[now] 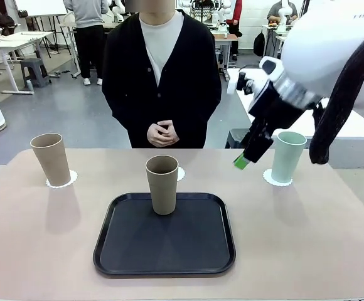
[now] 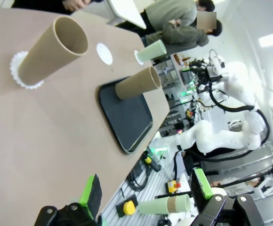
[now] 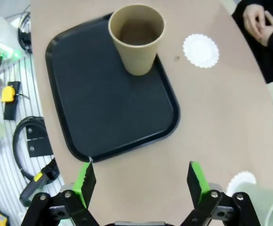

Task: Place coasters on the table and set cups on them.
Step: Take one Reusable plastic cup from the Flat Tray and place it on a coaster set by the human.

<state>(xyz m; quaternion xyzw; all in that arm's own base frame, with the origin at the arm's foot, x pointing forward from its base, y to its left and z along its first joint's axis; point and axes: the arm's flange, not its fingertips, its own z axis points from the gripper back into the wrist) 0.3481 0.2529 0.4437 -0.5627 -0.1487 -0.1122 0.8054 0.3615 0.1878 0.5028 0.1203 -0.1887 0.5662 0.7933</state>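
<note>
So, the right gripper [image 3: 141,176] is wide open with nothing between its green pads. It hangs in the air above the table [image 1: 307,238], and from the front it sits just left of the mint green cup [image 1: 287,157]. That cup stands upright on the right coaster [image 1: 273,179], near the table's far right side. The left gripper [image 2: 146,188] is spread open and empty too, looking across the table at the tray and cups. Further out, the middle beige cup [image 1: 162,184] is upright on the black tray [image 1: 125,251], toward the tray's far edge. The middle coaster [image 3: 201,50] lies bare on the table just past the tray, with nothing on it. Over on the left, the left beige cup [image 1: 51,159] stands on the left coaster [image 1: 61,180]. The person at the far side has both hands [image 1: 162,133] clasped together, well apart from the cups.
</note>
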